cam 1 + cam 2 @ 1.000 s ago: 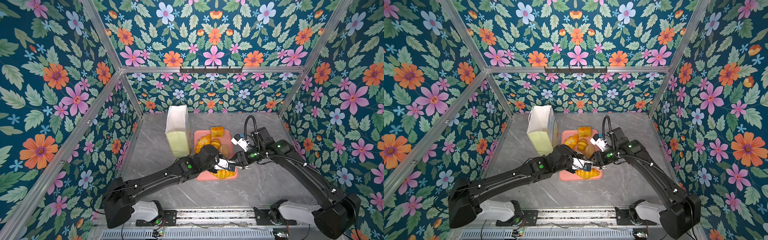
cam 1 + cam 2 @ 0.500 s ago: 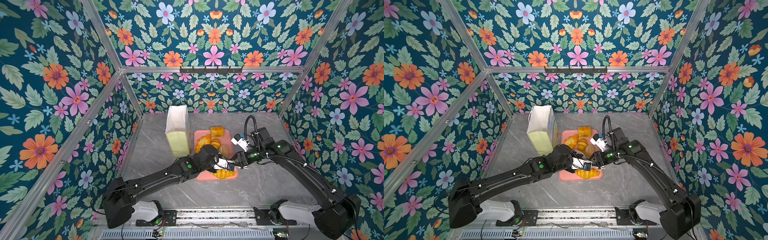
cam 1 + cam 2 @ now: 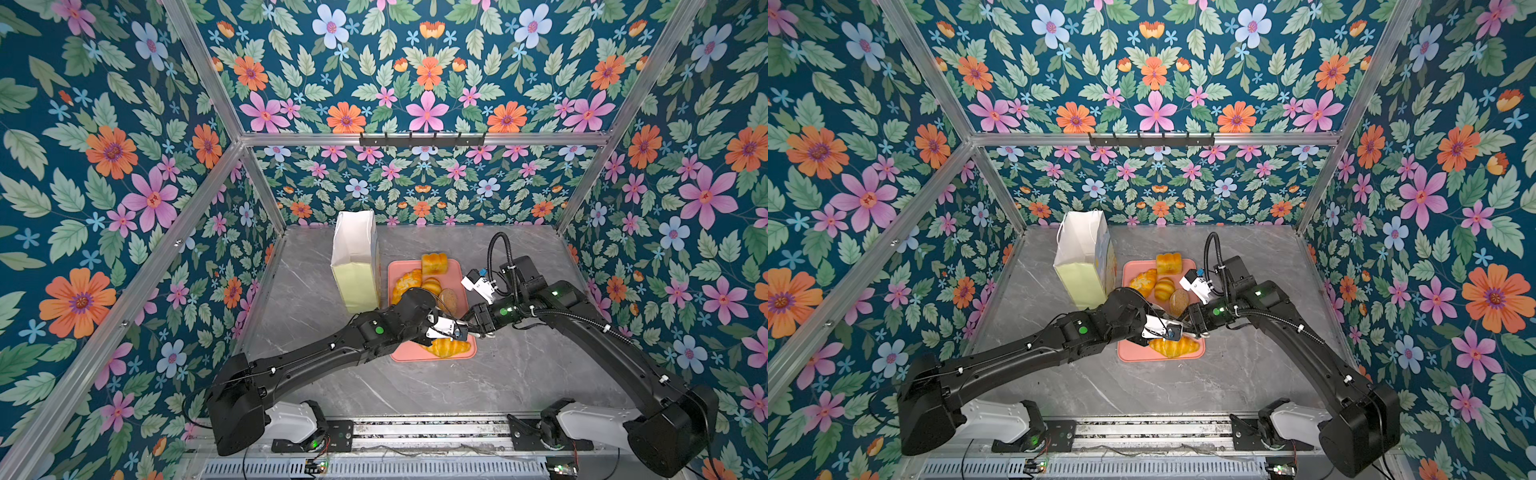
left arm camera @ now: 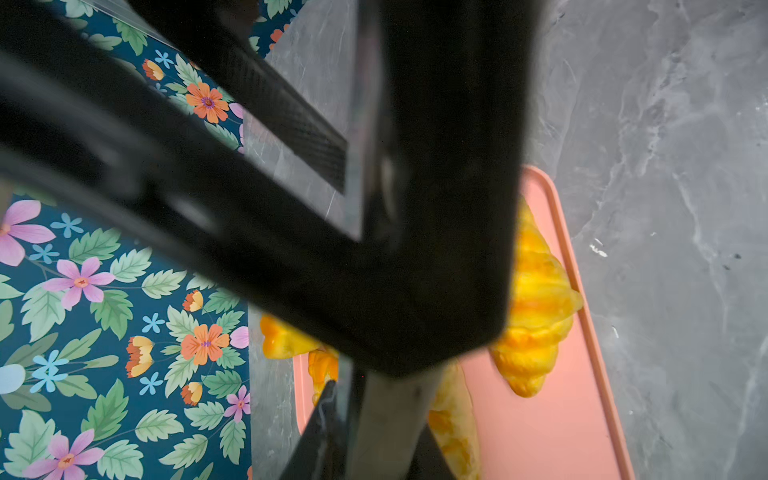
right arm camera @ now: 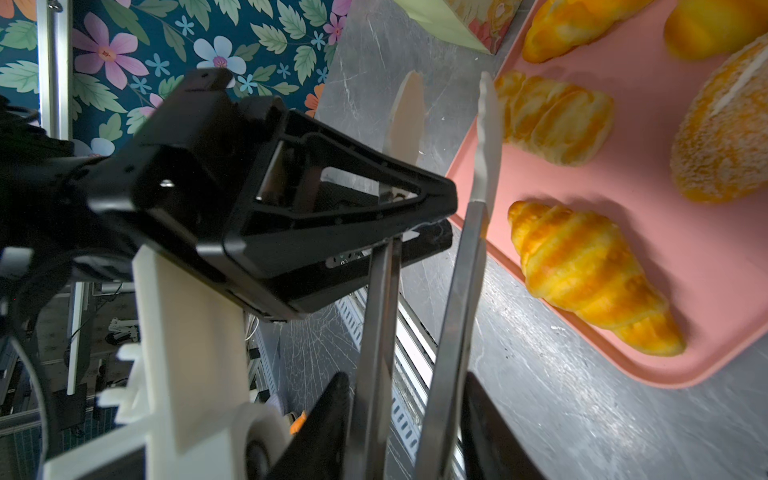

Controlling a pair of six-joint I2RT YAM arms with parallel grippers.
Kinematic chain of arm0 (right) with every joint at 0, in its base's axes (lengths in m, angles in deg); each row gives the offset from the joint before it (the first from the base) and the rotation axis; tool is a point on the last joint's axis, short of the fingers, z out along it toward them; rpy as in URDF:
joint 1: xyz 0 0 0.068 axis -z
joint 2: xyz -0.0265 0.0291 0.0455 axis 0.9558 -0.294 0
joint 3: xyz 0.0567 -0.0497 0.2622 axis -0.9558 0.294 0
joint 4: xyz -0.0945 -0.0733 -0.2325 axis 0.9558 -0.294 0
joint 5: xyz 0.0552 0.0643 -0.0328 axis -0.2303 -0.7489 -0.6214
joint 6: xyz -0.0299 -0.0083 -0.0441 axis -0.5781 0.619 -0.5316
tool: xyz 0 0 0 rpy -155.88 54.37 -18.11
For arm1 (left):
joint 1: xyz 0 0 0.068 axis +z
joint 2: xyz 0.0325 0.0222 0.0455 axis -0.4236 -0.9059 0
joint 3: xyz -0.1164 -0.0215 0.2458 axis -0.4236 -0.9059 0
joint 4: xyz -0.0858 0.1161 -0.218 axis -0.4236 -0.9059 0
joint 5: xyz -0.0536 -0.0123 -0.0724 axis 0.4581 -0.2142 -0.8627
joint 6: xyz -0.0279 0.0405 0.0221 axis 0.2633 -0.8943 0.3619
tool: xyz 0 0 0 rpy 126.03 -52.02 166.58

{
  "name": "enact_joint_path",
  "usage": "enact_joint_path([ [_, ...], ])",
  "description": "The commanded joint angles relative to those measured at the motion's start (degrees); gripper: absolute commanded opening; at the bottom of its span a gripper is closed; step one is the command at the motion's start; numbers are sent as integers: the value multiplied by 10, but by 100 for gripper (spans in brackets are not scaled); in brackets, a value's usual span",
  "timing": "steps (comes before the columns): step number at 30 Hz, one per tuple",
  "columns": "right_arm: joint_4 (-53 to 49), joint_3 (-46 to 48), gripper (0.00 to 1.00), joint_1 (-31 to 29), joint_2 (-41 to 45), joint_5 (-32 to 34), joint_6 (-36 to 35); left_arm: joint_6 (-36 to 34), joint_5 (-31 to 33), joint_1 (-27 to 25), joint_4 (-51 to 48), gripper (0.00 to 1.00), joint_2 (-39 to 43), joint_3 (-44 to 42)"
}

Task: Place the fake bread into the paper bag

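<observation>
The fake bread lies on a pink tray (image 3: 415, 357): a croissant (image 3: 449, 347) (image 5: 590, 274) at the near end, a flaky pastry (image 5: 552, 118) beside it, and a seeded bun (image 3: 449, 298), a round roll (image 3: 432, 284), a braided loaf (image 3: 405, 280) and a square loaf (image 3: 434, 263) further back. The paper bag (image 3: 355, 266) (image 3: 1081, 266) stands upright, left of the tray. Metal tongs (image 5: 469, 249) with white tips are held by both grippers above the tray's near end. My right gripper (image 5: 409, 415) is shut on both arms. My left gripper (image 4: 374, 415) (image 5: 332, 199) is shut on a grey tong bar.
Floral walls with aluminium posts close in the grey marble table (image 3: 540, 374) on three sides. The two arms meet over the tray's near half and hide part of it. The arm bases sit on a rail (image 3: 415, 432) at the front edge.
</observation>
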Motion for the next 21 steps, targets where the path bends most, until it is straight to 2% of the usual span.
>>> enact_joint_path([
  [1, -11, 3, 39, -2, -2, -46, -17, 48, 18, 3, 40, 16, -6, 14],
  [21, -11, 14, 40, -8, -1, -36, -35, 77, 3, 13, 13, 16, -25, 51],
])
